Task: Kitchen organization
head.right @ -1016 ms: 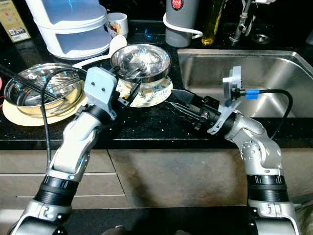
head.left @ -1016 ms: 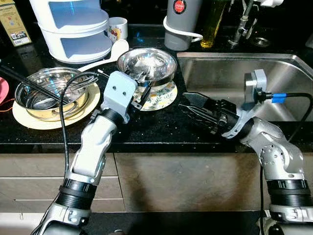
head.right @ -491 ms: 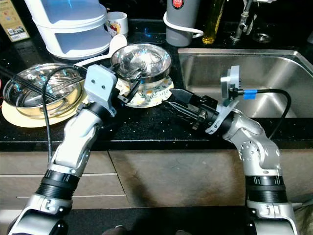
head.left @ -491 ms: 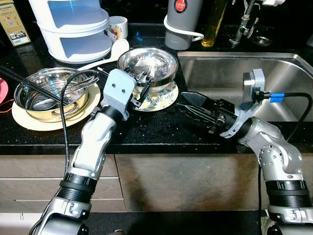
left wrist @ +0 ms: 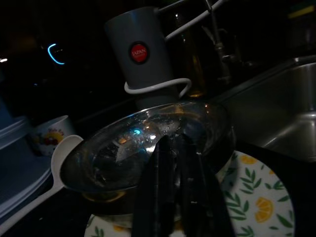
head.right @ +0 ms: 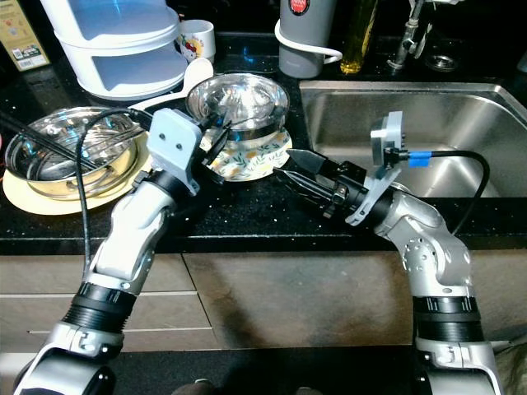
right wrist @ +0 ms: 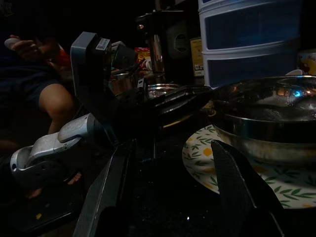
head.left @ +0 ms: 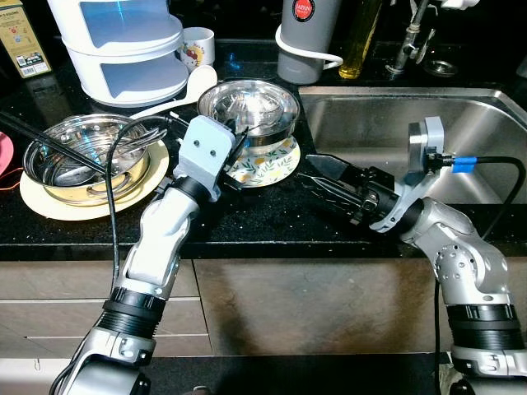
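I'm looking down at a black speckled counter (head.left: 255,216) that's catching glints of light. A stainless sink (head.left: 387,132) is sitting on the right, its tap (head.left: 409,37) rising behind. Grey-brown cabinet fronts (head.left: 313,304) are running below, and the wrist views are staying dim.

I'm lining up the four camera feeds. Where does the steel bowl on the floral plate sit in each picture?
Left eye view: steel bowl upper centre, just beyond the left tool.
Right eye view: upper centre-left.
Left wrist view: centre, behind the dark fingers.
Right wrist view: right side.
Shared landmark: the floral plate beneath it.
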Robot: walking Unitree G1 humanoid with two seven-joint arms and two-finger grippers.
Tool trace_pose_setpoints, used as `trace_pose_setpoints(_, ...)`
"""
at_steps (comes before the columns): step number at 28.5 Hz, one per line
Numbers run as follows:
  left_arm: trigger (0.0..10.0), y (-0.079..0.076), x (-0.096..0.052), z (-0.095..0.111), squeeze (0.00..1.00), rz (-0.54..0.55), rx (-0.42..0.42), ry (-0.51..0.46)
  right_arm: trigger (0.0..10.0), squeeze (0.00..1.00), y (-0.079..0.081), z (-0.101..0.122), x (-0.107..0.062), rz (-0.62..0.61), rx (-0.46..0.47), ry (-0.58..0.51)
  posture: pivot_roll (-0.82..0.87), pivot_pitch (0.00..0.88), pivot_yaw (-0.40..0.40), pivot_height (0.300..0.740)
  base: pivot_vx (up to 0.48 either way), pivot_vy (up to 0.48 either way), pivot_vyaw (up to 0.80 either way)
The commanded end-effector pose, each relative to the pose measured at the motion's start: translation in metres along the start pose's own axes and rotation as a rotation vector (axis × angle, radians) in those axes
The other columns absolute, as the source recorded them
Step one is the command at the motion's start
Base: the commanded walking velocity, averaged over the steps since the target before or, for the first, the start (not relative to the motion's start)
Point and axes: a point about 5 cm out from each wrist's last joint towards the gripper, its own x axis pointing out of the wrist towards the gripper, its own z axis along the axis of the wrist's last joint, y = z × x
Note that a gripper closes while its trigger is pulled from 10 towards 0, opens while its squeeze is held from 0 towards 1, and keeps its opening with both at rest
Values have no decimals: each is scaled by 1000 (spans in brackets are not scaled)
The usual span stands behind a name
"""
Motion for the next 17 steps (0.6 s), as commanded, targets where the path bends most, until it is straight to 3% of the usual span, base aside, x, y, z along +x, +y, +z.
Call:
trace_pose_setpoints(1, 0, -3, 2, 0, 0, -17, 7, -5, 10000, 0, 1, 0, -1, -5, -8, 0, 20, 54, -14, 732, 0, 0, 0)
trace_pose_setpoints(15, 0, -4, 5, 9, 0, -27, 12, -34, 10000, 0, 0, 0, 0, -20, -12, 0, 20, 54, -14, 732, 0, 0, 0)
trace_pose_setpoints(17, 0, 0, 10, 26, 0, -23, 15, -96, 10000, 0, -1, 0, 0, -24, -12, -5, 21, 54, -15, 732, 0, 0, 0)
